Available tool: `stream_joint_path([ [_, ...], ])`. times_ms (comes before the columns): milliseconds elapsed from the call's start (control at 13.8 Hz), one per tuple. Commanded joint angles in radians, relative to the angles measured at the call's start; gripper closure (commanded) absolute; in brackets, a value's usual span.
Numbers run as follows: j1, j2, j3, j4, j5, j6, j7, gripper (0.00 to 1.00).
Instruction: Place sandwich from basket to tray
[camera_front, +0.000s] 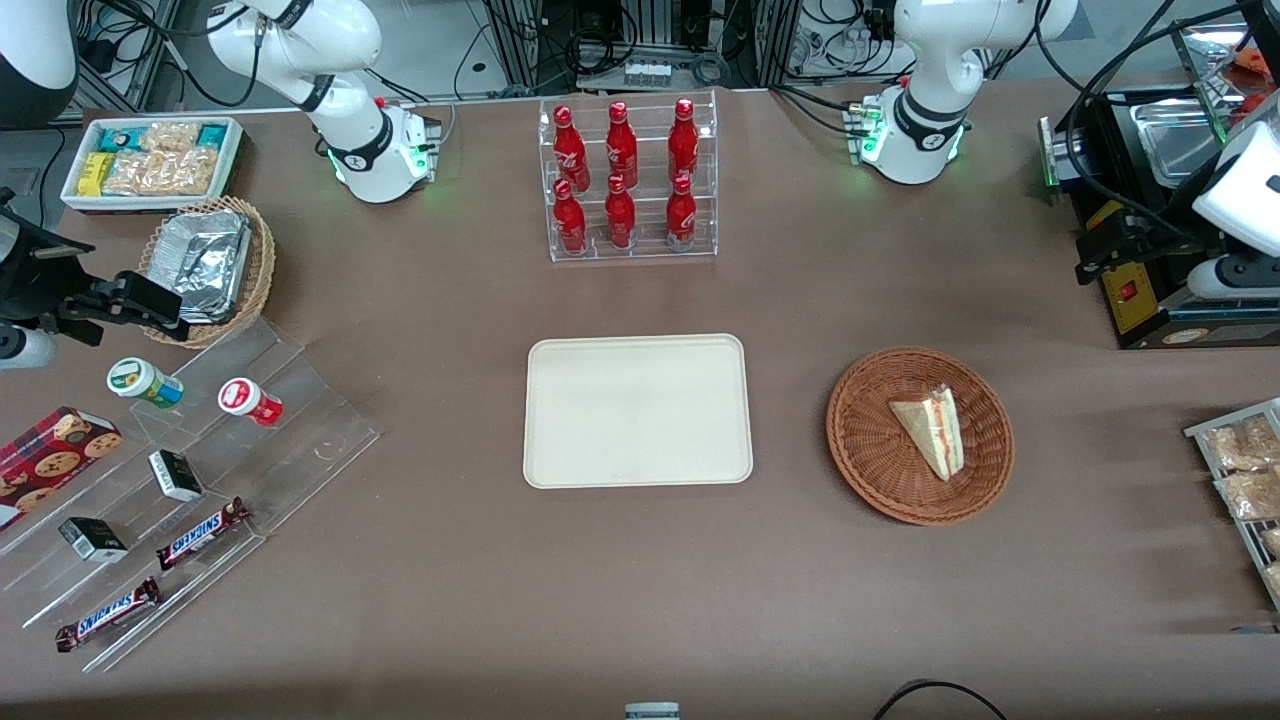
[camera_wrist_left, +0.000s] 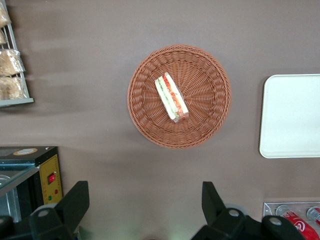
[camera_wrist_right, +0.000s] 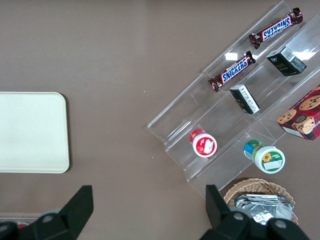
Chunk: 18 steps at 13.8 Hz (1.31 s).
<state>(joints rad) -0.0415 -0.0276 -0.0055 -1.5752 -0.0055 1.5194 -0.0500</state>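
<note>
A brown-covered table (camera_front: 420, 560) fills the scene, with cables and metal framing (camera_front: 640, 40) above it.

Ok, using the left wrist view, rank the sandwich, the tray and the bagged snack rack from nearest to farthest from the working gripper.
From the open gripper:
1. Sandwich, in the basket, closest.
2. Tray, beside the basket, clearly farther.
3. Snack rack, toward the working arm's end; close to the tray's rank.

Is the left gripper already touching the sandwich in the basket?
Apart. In the left wrist view the gripper is open above bare table, with brown tabletop showing between its fingers and the basket where the sandwich lies.
</note>
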Motion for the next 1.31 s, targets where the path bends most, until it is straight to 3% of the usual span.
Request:
stream_joint_path([
  [0,0.011,-0.003,0.027,-0.060,-0.033,0.060,0.021,0.01],
  [291,0.008,-0.003,0.025,-0.204,-0.030,0.228,0.021,0.01],
  [945,-0.001,0.029,0.025,-0.376,-0.024,0.428,-0.007,0.01],
  [1236,-0.021,0.047,0.021,-0.494,-0.024,0.556,-0.174,0.00],
])
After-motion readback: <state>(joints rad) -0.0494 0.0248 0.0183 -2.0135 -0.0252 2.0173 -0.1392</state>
